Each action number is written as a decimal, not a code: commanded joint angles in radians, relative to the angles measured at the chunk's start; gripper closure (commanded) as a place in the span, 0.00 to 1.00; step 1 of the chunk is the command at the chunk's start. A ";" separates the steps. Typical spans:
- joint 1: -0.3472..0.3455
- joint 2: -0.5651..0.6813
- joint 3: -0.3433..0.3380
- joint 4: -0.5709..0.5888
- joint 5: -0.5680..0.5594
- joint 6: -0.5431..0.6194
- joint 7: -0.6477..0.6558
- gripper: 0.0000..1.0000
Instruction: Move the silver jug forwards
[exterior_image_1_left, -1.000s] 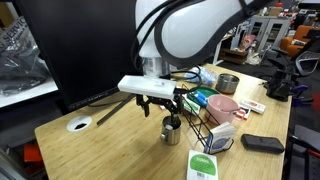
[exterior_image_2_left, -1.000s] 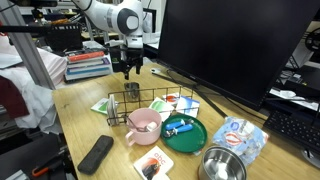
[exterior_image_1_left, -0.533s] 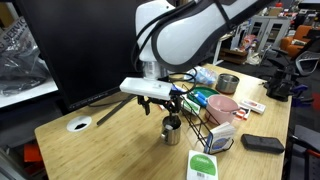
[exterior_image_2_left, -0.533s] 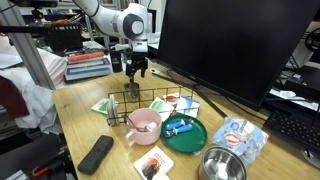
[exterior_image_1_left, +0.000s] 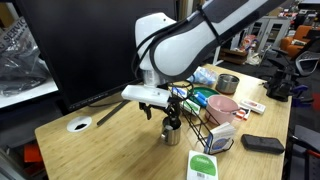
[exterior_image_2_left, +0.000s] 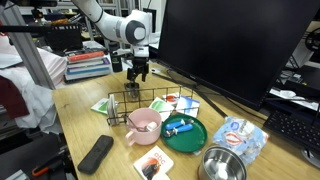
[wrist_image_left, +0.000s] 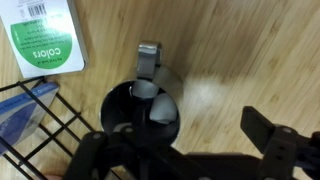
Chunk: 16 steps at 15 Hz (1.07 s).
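Wooden table (exterior_image_1_left: 85, 150). The white arm (exterior_image_1_left: 190, 45) has swung further over since a second ago, and its wrist sits lower and closer to the wire rack (exterior_image_1_left: 207, 128). The gripper (exterior_image_1_left: 170, 112) has shifted along with it in both exterior views (exterior_image_2_left: 136, 80). It hangs right over the jug (exterior_image_1_left: 172, 131). Jaws are spread in the wrist view (wrist_image_left: 185, 145), dark fingers (wrist_image_left: 268, 135) either side, jug rim nearer one of them; can't tell if they touch. The jug (exterior_image_2_left: 131, 93) hasn't moved: on the table, just beside the rack. It stands upright, long axis vertical, mouth up (wrist_image_left: 145, 112). Its handle (wrist_image_left: 148, 55) points away from the gripper, to the side where the green-label card (wrist_image_left: 42, 38) lies.
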 joint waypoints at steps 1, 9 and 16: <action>0.017 0.018 -0.015 0.017 0.013 0.008 0.022 0.30; 0.027 -0.004 -0.024 0.010 -0.002 -0.009 0.078 0.88; 0.043 -0.047 -0.012 -0.024 -0.040 0.000 0.046 0.99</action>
